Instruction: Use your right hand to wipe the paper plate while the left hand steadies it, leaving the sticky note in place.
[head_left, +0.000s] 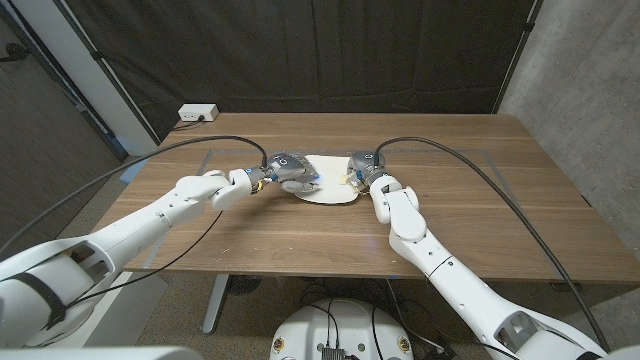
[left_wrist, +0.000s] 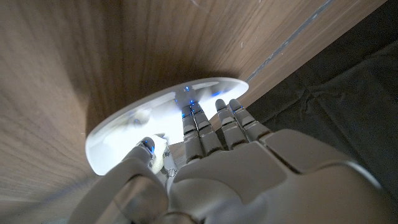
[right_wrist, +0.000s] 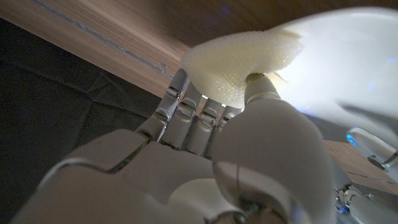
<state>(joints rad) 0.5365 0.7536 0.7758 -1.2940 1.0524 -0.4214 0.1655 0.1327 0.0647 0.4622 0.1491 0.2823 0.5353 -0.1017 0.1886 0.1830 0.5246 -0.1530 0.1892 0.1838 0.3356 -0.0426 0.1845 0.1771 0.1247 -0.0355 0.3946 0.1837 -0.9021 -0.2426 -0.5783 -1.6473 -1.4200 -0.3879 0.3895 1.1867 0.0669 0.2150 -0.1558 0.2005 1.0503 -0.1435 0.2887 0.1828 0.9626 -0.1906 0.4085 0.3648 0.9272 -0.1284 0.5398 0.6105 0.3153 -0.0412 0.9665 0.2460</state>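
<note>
Paper plate (head_left: 328, 183) mid-tabletop toward the far edge; left hand (head_left: 287, 170) fingers press its rim, right hand (head_left: 366, 170) pinches a yellow sponge (right_wrist: 242, 65) on it.

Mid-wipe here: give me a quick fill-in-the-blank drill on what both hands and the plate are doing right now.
1. The right hand grips a pale yellow ____ at the rim of the white paper plate.
2. The left hand has its fingers on the plate's ____.
3. The plate sits on a brown ____ table.
4. In the head view, the two hands meet the plate from ____ sides.

Missing words: sponge; rim; wooden; opposite
</note>
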